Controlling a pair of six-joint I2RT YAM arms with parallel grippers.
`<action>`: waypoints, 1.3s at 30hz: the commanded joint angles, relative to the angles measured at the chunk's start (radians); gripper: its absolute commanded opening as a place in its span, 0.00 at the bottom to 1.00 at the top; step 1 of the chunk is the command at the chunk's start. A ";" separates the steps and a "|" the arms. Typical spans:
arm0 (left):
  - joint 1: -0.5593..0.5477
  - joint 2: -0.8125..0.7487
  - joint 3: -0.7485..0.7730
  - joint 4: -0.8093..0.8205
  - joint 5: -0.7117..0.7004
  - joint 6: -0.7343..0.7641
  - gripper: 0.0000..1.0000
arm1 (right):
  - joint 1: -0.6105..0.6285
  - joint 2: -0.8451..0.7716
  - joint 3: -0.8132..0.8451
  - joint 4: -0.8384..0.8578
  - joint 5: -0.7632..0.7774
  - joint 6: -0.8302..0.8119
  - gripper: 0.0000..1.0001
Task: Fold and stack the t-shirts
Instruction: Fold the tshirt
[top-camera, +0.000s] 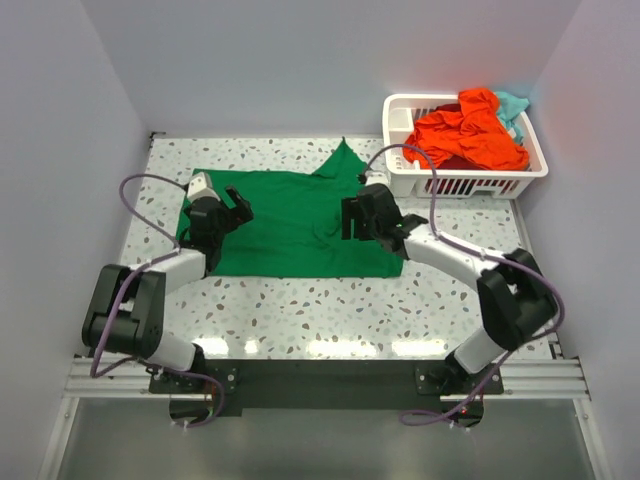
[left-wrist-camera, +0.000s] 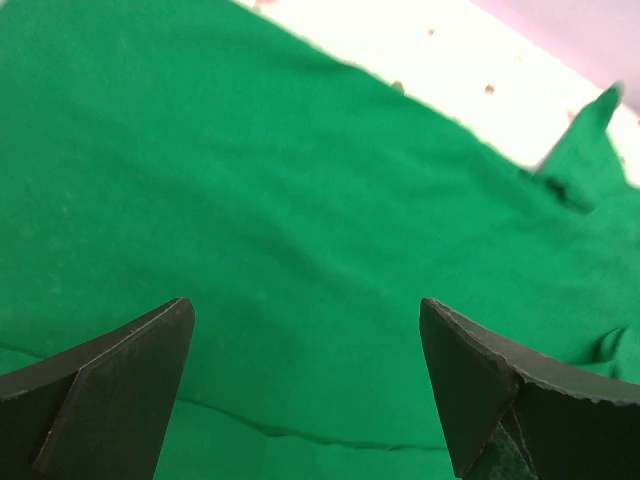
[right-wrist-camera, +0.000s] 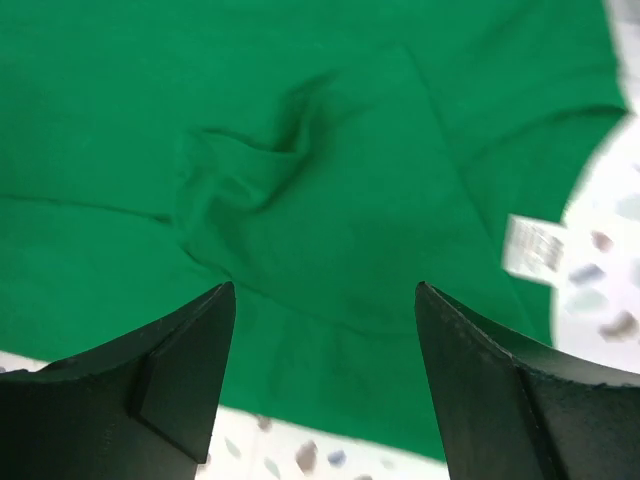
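Note:
The green t-shirt (top-camera: 290, 220) lies spread on the table, one sleeve pointing to the back. It fills the left wrist view (left-wrist-camera: 300, 200) and the right wrist view (right-wrist-camera: 300, 150), where its white neck label (right-wrist-camera: 533, 247) shows at the right. My left gripper (top-camera: 237, 212) is open and empty over the shirt's left part. My right gripper (top-camera: 347, 218) is open and empty over its right part, above a small wrinkle (right-wrist-camera: 260, 170). The orange-red shirt (top-camera: 465, 130) and the teal shirt (top-camera: 512, 105) lie in the basket.
A white slotted basket (top-camera: 470, 183) stands at the back right, close behind my right arm. White walls close in on the left, back and right. The speckled table top (top-camera: 300, 310) shows in front of the shirt.

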 joint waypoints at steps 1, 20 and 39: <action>-0.005 0.083 0.034 0.062 0.062 0.047 1.00 | 0.012 0.125 0.093 0.146 -0.106 -0.046 0.76; -0.003 0.115 -0.125 0.053 -0.030 -0.117 1.00 | 0.030 0.354 0.021 0.123 -0.110 0.014 0.74; -0.003 -0.175 -0.366 -0.026 -0.029 -0.168 1.00 | 0.138 0.239 -0.196 0.086 -0.079 0.109 0.74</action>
